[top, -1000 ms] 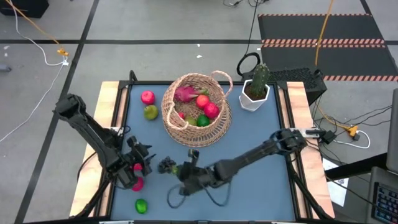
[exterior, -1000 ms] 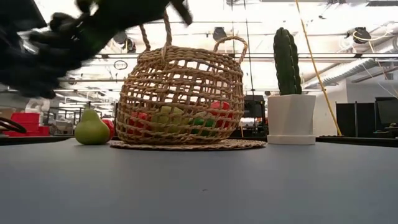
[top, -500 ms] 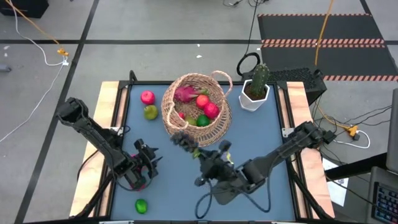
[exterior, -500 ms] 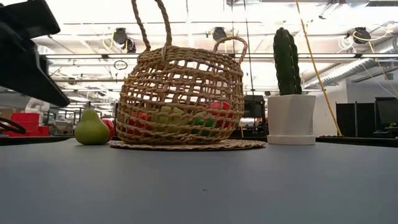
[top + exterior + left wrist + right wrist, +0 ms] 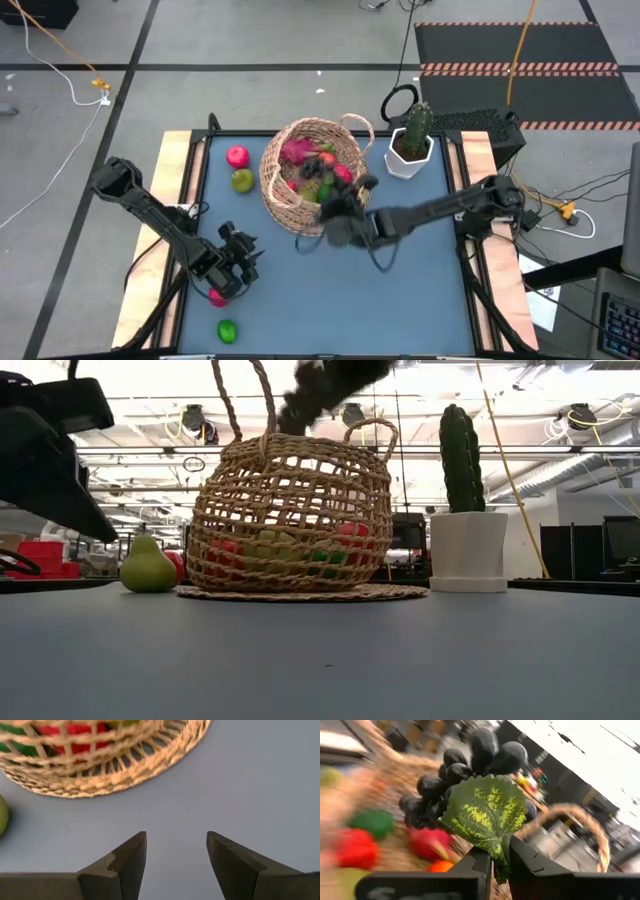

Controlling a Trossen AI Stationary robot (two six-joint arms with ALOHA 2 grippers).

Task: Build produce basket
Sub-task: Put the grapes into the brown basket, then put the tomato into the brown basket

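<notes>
- The blue-grey rectangular worktop with pale wooden side rails stands on a grey tiled floor; a black mat with red-striped edging lies on the floor beyond its far right corner.
- The right dark arm reaches from the worktop's right edge across to the middle, its forearm stretched out level over the surface; the right claw hangs over the near rim of the basket.
- The left dark arm comes in from the left edge, bent at the elbow, with the left claw low over the near left part of the worktop, its fingers standing part open with bare worktop between them.
- The large round tan woven wicker basket with two small loop handles sits at the middle of the far half, holding a pink dragon fruit, red apples and a green lime.
- The green cactus in a white hexagonal pot stands just beside the basket, at the far right corner.
- The dark grape bunch with a green leaf is pinched by its leaf stem in the right claw, whose fingers are nearly together, above the fruit inside the basket.
- A yellow-green pear and a red apple lie close together left of the basket, toward the far left corner.
- A pink-red fruit lies just beside the left claw.
- A green lime lies near the near left corner.
- In the low view the room behind shows ceiling beams, bright lights and dark monitors.
</notes>
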